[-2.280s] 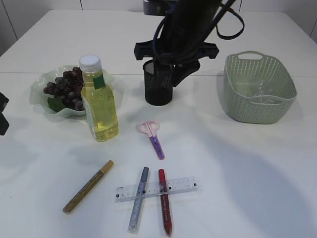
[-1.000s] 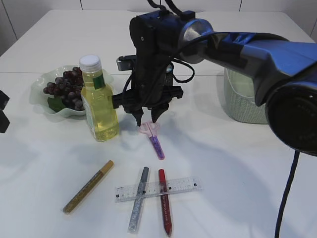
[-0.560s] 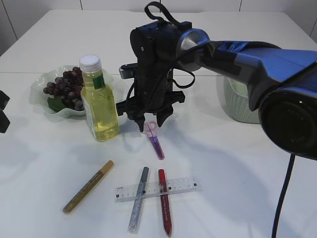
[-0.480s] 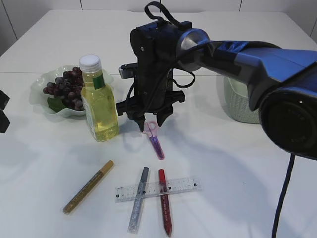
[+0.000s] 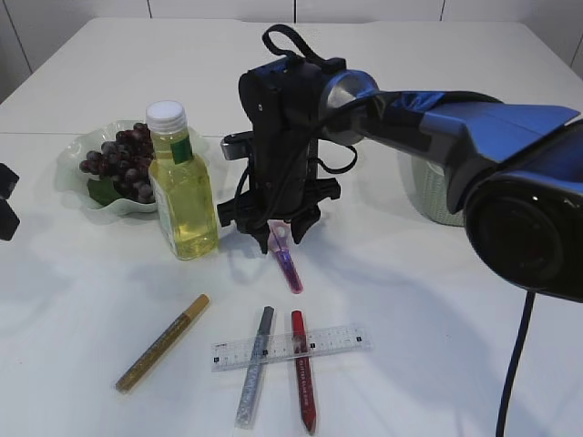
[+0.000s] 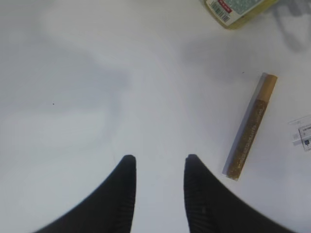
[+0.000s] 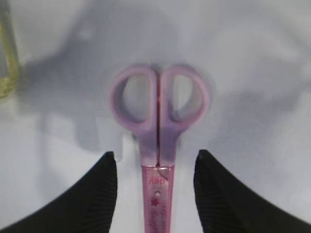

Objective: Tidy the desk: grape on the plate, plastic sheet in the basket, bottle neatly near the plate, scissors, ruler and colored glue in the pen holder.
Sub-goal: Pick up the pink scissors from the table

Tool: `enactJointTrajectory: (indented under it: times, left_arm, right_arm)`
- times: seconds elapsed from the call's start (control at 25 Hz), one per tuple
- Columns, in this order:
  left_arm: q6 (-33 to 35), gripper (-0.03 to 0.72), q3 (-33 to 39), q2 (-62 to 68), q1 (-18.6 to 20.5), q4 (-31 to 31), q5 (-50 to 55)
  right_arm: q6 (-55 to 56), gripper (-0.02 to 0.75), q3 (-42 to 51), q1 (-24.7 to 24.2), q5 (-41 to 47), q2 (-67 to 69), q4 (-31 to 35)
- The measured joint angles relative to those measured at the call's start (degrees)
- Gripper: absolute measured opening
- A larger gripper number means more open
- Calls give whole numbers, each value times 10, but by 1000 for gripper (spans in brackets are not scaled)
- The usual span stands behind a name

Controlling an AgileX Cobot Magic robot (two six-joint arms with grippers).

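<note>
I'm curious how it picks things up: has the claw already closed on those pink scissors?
No, the right gripper is open, one finger on each side of the scissors with gaps showing between.

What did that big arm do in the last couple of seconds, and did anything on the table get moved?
The right hand swung from the pen holder down over the scissors, its open fingers now straddling them, not gripping. The scissors, bottle, ruler and glue pens stayed put.
</note>
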Motion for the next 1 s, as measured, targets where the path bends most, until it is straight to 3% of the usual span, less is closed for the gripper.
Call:
enactJointTrajectory:
  times: [1.0]
  left_arm:
    - [0,243,0,0,0,0,-2]
  right_arm:
    - [-9,406,-1,0,-3,19,-7]
